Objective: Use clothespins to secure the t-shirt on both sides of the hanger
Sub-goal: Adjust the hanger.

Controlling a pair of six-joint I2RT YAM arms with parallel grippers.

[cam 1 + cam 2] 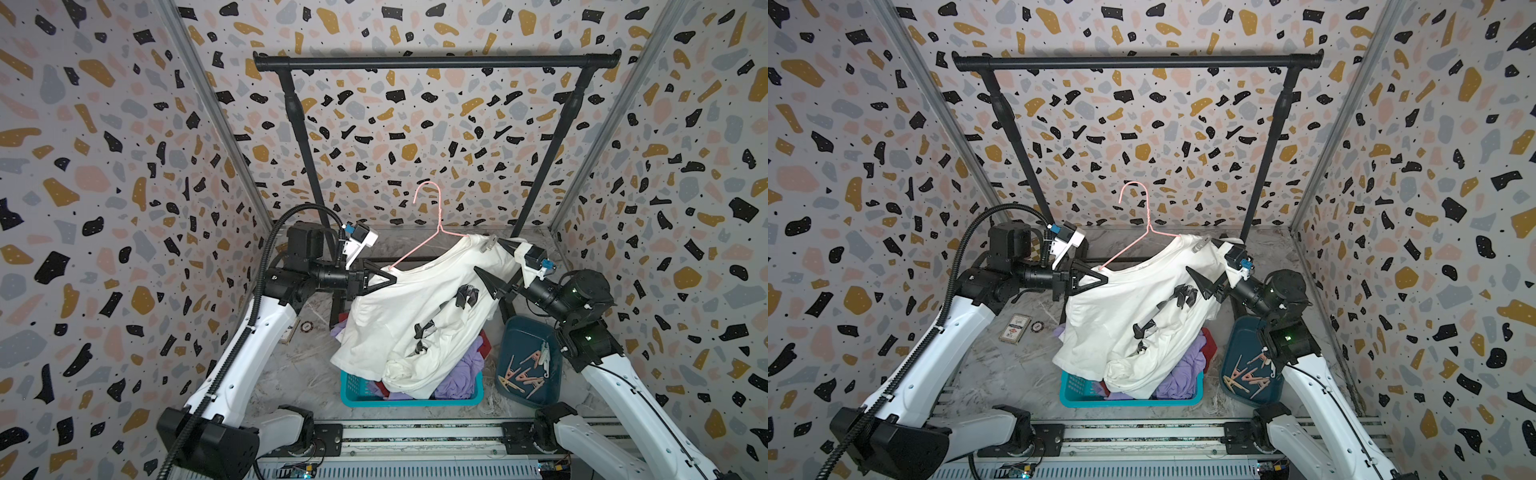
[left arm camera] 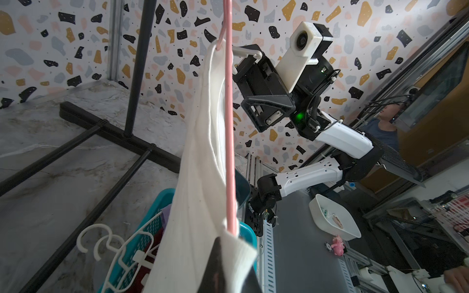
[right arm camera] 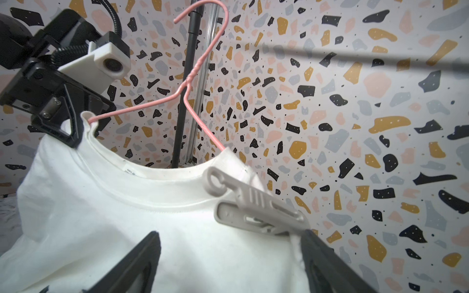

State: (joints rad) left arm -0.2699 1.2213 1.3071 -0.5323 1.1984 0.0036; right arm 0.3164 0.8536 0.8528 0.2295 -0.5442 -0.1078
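Top views, basket [image 1: 411, 402]: nearest to me, teal, holding purple and red clothes; the lower part of the t-shirt rests in it.
Tray [image 1: 528, 332]: dark blue, just beside the basket on the right arm's side.
Loose clothespins [image 1: 524, 374]: a small heap in the tray, pink, peach and mint.
T-shirt [image 1: 399, 316]: white with black print, draped from the hanger down into the basket.
Left gripper [image 1: 391, 277]: I read it as clamped tight on the t-shirt's shoulder, where the pink wire runs into the cloth.
Right gripper [image 1: 487, 254]: jaws spread wide, gripping nothing, one on either side of the other shoulder.
Clipped clothespin [image 3: 253, 205]: pale grey-tan, pinched onto the shoulder beside the collar, between the spread jaws. One finger [image 3: 327, 261] ends just at its tail; I cannot tell whether they touch.
Hanger [image 1: 432, 220]: pink wire, tilted, hook pointing up, well below the bar.
Rack [image 1: 436, 62]: black, farthest from me, standing before the speckled wall.
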